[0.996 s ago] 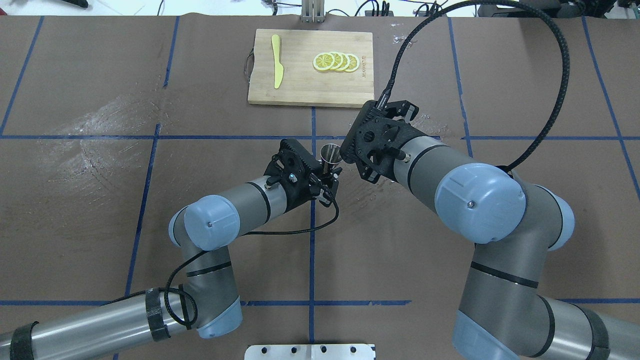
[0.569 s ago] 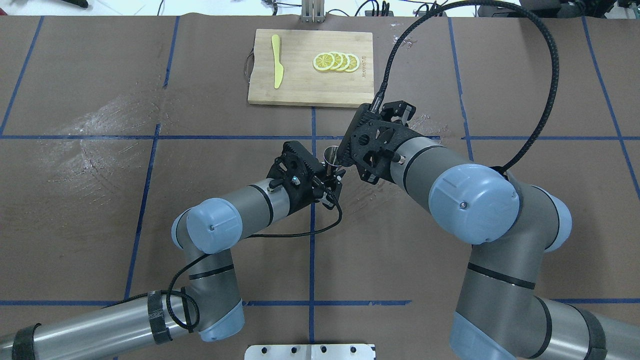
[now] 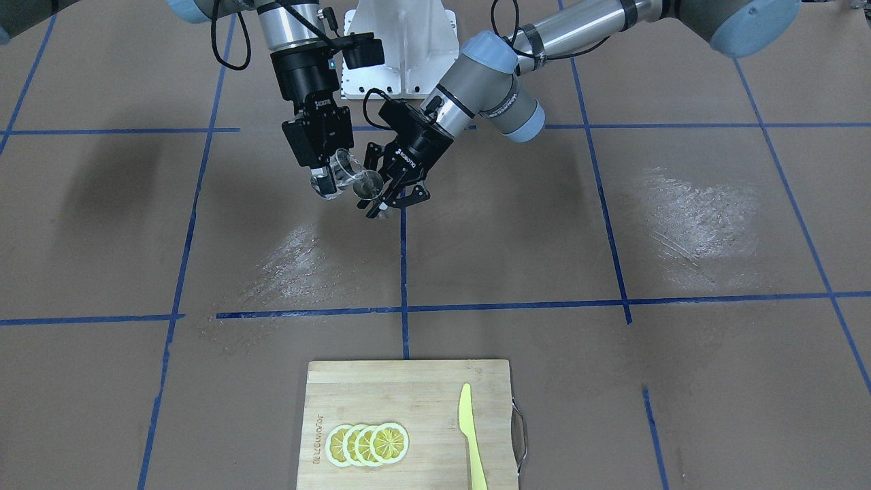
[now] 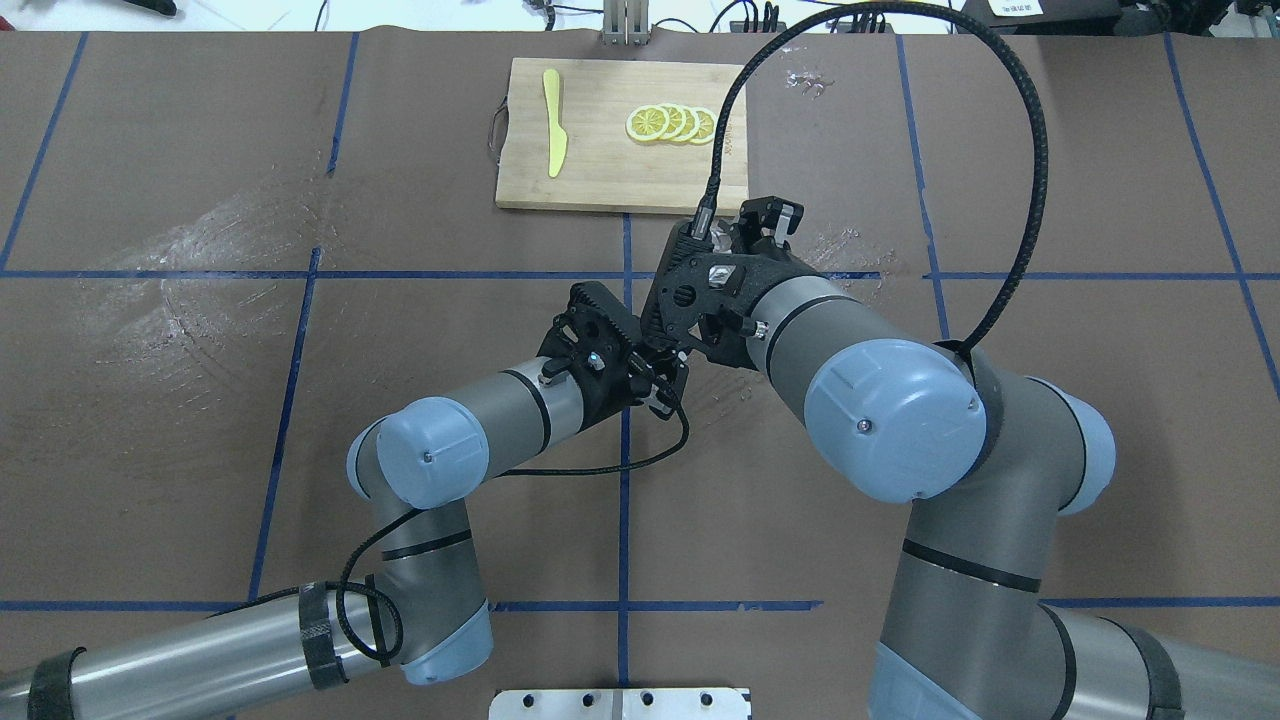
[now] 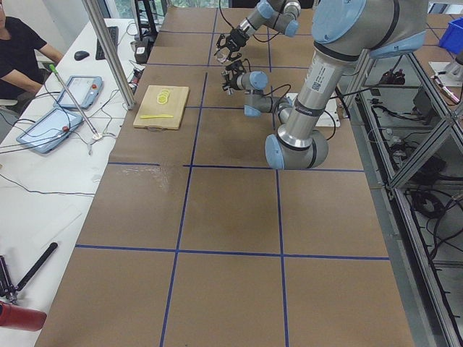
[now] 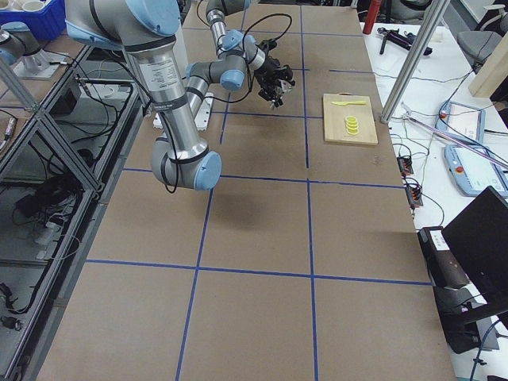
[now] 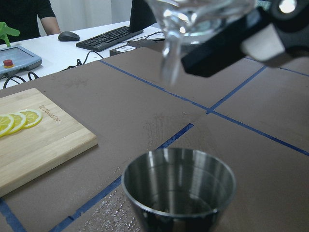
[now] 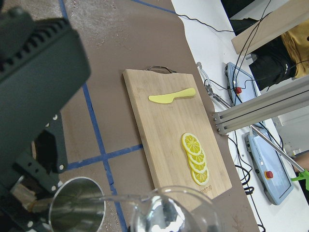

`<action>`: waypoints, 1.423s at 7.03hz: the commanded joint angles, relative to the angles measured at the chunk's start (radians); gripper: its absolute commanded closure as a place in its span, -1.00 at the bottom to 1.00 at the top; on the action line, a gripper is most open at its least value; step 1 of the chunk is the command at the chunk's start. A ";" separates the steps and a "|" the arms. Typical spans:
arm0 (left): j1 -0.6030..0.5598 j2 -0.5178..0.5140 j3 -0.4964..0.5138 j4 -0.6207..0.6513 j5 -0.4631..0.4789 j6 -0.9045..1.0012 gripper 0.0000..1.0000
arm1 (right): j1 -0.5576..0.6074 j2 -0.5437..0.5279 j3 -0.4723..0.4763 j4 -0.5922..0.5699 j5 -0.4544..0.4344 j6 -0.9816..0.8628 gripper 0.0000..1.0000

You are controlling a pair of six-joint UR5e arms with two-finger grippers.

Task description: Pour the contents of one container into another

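The small clear glass (image 3: 348, 170) is tipped over in my right gripper (image 3: 332, 178), which is shut on it. Its lip hangs just above the steel jigger (image 3: 369, 185). My left gripper (image 3: 381, 199) is shut on the jigger, which stands upright off the table. In the left wrist view a thin stream of clear liquid (image 7: 170, 67) falls from the glass (image 7: 203, 14) toward the jigger's open cup (image 7: 178, 188). The right wrist view shows the glass rim (image 8: 174, 212) beside the jigger (image 8: 77, 208). From overhead, my right wrist hides both vessels.
A wooden cutting board (image 4: 620, 170) lies at the far side of the table with lemon slices (image 4: 672, 123) and a yellow knife (image 4: 553, 135) on it. Wet smears mark the brown table cover (image 3: 687, 204) on both sides.
My right wrist has swung left over the jigger and rolled, tipping the glass further. The jigger, seen from overhead before, is now covered. The left gripper has barely shifted.
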 commanded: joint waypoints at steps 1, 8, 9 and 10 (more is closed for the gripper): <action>-0.001 -0.002 0.000 0.000 0.000 0.000 1.00 | -0.007 -0.001 0.002 -0.011 -0.025 -0.034 1.00; -0.001 0.000 0.001 -0.002 0.000 0.000 1.00 | -0.010 0.010 0.007 -0.036 -0.094 -0.250 1.00; -0.001 0.000 0.001 -0.002 0.000 -0.002 1.00 | -0.010 0.010 0.007 -0.034 -0.098 -0.250 1.00; -0.001 0.000 0.001 -0.002 0.000 0.000 1.00 | -0.014 0.010 0.005 -0.034 -0.101 -0.249 1.00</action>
